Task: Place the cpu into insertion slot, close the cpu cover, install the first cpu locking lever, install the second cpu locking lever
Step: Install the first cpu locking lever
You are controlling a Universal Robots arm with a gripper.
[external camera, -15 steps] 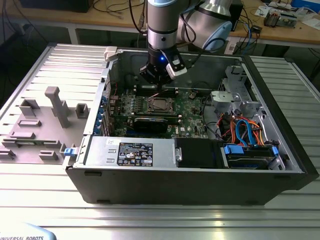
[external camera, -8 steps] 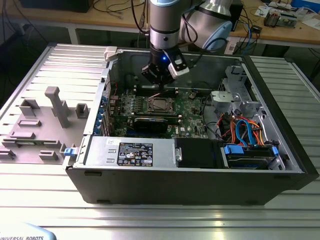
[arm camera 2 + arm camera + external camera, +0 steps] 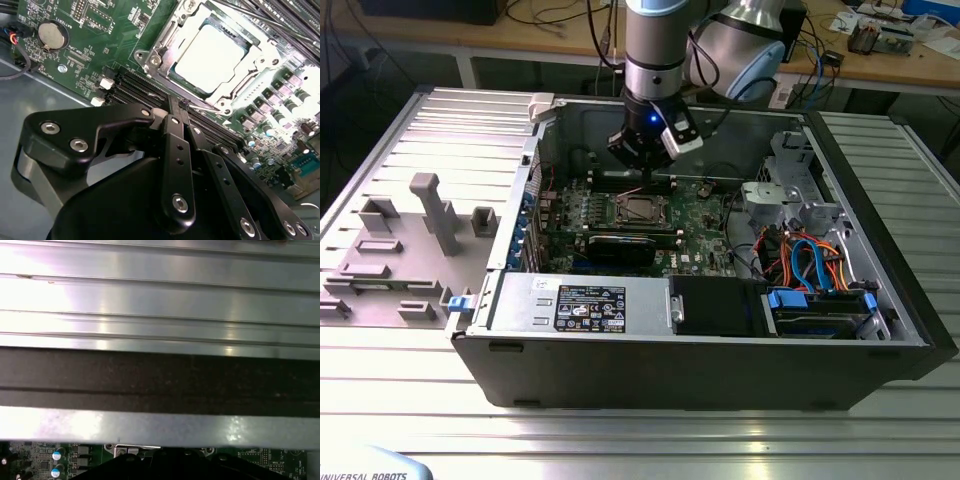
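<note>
The cpu (image 3: 210, 57), a square chip with a bright silver top, lies in the insertion slot (image 3: 638, 209) on the green board. The silver-grey cpu cover (image 3: 172, 37) lies flat around it, the chip showing through its window. My gripper (image 3: 179, 106) is shut, its black fingers (image 3: 176, 130) pressed together. Their tips sit at the socket's near edge, by a thin wire locking lever (image 3: 205, 108) that runs along that edge. Whether the tips touch the lever I cannot tell. In the exterior view the gripper (image 3: 645, 170) hangs just behind the socket inside the open computer case.
Long black memory slots (image 3: 135, 87) run beside the socket, under the fingers. A coin battery (image 3: 52, 34) lies farther off. A black graphics card (image 3: 620, 248), the power supply (image 3: 580, 303) and bundled cables (image 3: 805, 265) crowd the case. The case wall (image 3: 160, 380) stands close by.
</note>
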